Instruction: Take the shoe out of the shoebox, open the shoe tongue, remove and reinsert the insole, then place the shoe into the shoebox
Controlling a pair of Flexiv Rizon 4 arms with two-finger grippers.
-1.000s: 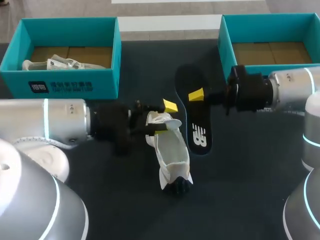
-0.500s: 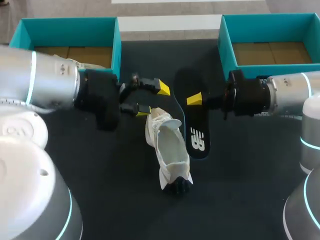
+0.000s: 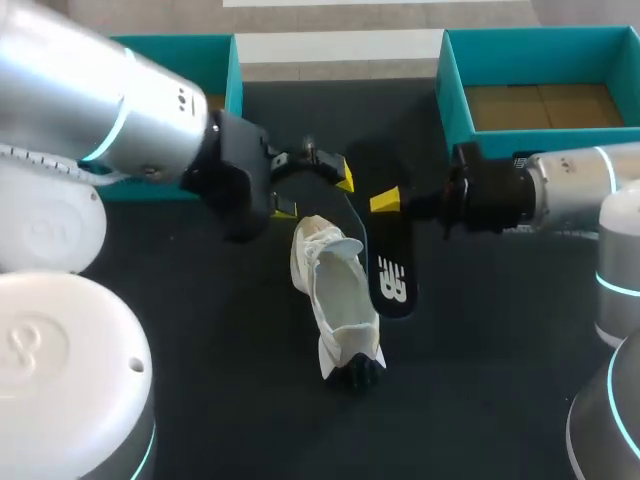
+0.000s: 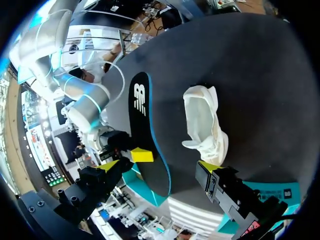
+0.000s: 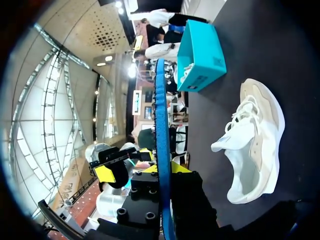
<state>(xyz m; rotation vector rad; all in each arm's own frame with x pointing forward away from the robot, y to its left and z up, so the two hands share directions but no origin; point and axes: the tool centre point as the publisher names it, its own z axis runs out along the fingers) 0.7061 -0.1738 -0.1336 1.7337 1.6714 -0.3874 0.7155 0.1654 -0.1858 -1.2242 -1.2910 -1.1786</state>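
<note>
A white shoe [image 3: 335,290] lies on the dark table, toe end toward the far side, heel toward me. Right beside it a black insole [image 3: 388,262] with a blue rim is held tilted, clear of the table. My right gripper [image 3: 388,200] is shut on the insole's toe half. Edge-on in the right wrist view, the insole [image 5: 160,115] runs between the fingers of my right gripper [image 5: 165,170]. My left gripper [image 3: 314,196] hangs open above the shoe's toe, holding nothing. In the left wrist view, the shoe [image 4: 205,122] and the insole [image 4: 145,125] lie ahead of the left gripper [image 4: 160,166].
An open teal shoebox [image 3: 540,90] with a cardboard floor stands at the far right. A second teal box [image 3: 215,60] at the far left is mostly hidden by my left arm, and this box [image 5: 200,50] shows in the right wrist view.
My left gripper has left the shoe's toe end, risen and swung toward the far side. The right gripper has shifted the insole slightly left. The shoe stays put.
</note>
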